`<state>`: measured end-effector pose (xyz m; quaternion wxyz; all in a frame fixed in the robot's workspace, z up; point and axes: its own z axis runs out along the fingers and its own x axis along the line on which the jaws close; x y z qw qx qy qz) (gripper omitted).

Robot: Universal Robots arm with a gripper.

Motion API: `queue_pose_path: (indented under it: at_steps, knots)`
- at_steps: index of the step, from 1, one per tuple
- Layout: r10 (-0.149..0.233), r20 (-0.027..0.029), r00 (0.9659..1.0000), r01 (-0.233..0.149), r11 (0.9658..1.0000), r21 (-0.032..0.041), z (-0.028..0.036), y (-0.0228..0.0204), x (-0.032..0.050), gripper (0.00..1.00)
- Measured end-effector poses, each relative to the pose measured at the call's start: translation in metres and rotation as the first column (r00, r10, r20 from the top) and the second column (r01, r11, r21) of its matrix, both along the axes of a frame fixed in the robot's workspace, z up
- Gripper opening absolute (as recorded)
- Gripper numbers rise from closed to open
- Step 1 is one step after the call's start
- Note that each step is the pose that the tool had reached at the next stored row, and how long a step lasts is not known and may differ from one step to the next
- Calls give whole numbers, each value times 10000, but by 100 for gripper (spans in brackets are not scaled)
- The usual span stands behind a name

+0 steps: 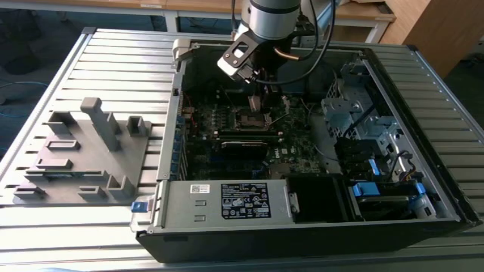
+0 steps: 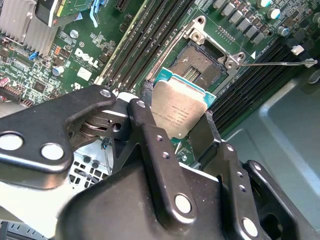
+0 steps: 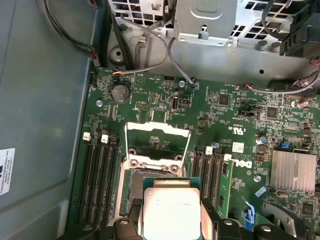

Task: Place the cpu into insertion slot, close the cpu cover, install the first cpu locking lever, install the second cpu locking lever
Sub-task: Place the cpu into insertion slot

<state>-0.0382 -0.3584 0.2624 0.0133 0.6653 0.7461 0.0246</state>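
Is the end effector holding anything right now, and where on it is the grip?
Yes: the end effector holds the cpu, pinched by two opposite side edges, with its metal top facing the wrist cameras, close over the open insertion slot.

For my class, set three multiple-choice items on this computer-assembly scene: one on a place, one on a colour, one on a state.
1. Where is the small flat square silver-grey cpu?
A. seated in the socket
B. held by the black gripper above the board
C. outside the computer case

2. What colour is the circuit board?
A. green
B. red
C. white

3. The shiny silver metal cpu cover is:
A. closed
B. swung open
C. missing

Answers:
1 B, the gripper clamps it.
2 A, green surrounds the square black insertion slot.
3 B, the slot lies exposed.
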Motion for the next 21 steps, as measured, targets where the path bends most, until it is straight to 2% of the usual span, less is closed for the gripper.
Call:
queue_pose_path:
  at_steps: [21]
  knots:
    - [-1,-1,10000,1,10000,-2,-30,-1,-19,54]
